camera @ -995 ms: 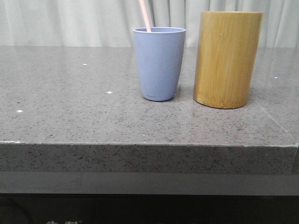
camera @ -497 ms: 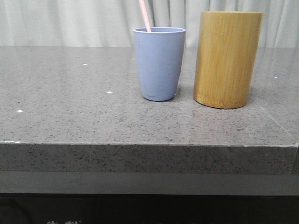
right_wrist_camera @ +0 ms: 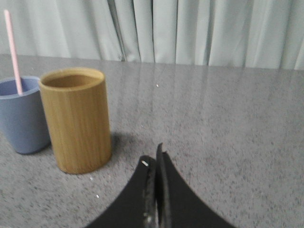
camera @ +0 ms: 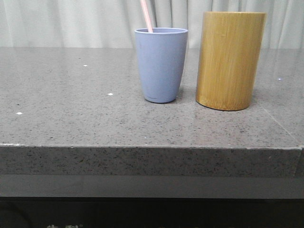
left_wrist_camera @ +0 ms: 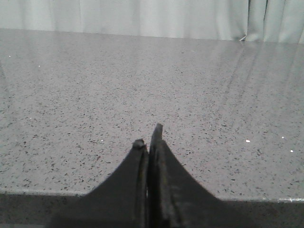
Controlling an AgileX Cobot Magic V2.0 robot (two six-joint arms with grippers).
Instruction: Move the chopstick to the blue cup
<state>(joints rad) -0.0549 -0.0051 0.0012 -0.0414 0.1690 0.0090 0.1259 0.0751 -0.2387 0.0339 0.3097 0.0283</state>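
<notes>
Chopstick [camera: 147,15], thin and pale pink, stands inside the blue cup [camera: 161,65], its lower length hidden behind the cup wall and its upper end cut off by the top of the front view. In the right wrist view the chopstick [right_wrist_camera: 13,51] shows its rounded tip, and only the part below the rim is out of sight. Its long axis runs close to vertical, tipped slightly so the top leans toward the robot's left, and it meets the rim on the cup's left side. The blue cup [right_wrist_camera: 21,114] sits upright on the grey speckled table [camera: 71,114]; in the right wrist view its far side is cropped by the picture edge.

Just beside the cup, on the robot's right, stands a taller bamboo cylinder [camera: 231,60], upright with an open mouth; whether the two touch cannot be told, though a narrow gap shows between them in the front view. Pale curtains [camera: 71,21] hang behind the table.

The right gripper [right_wrist_camera: 155,164] hovers over bare table well apart from the cylinder, fingers pressed together with nothing between them. The left gripper [left_wrist_camera: 149,142] is likewise closed and empty above bare tabletop near the front edge.
</notes>
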